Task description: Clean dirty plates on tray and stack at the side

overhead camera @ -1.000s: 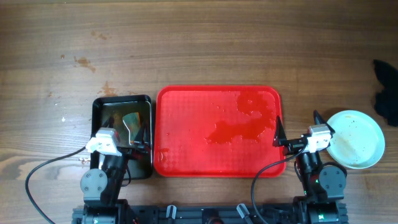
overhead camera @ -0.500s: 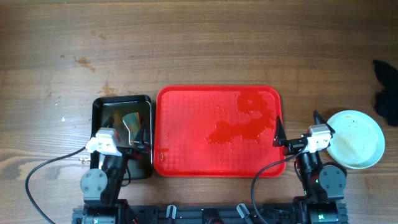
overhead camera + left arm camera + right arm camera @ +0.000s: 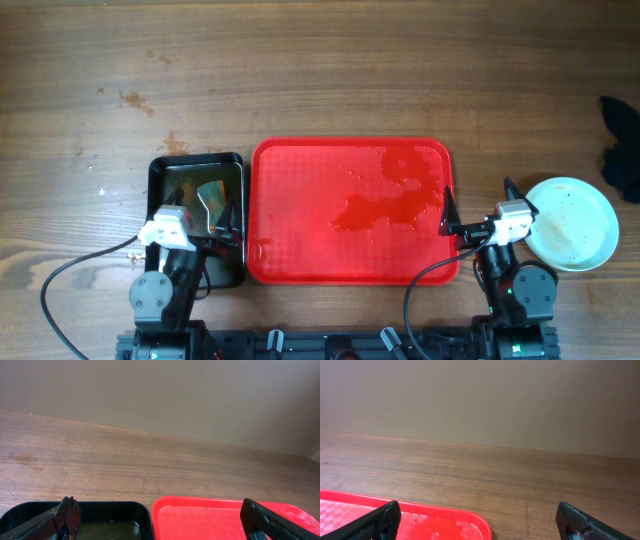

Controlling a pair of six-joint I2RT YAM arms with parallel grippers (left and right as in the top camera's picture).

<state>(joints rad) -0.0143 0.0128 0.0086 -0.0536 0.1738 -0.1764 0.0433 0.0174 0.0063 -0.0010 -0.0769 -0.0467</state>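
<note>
Both claws stand spread wide and hold nothing. The left gripper [image 3: 162, 521] has one finger over the black tray [image 3: 115, 506] and the other over the tray [image 3: 200, 510], straddling the seam where the two rims run just beside each other. The right gripper [image 3: 477, 516] has one finger over the tray's right rim and the other over bare wood (whether any tip touches a rim I cannot tell). The plates [image 3: 572, 222] lie off the tray, on the table [image 3: 350, 70] to its right, just beside the right arm. They show as one pale round stack with brown specks, and I cannot count how many it holds. The tray's right half shines with a wet film, and the black tray holds murky liquid. Beyond the far rims of both trays, broad wood runs to the wall [image 3: 480, 395]. A dark lump [image 3: 622, 150] sits at the table's right edge, near the plates.
</note>
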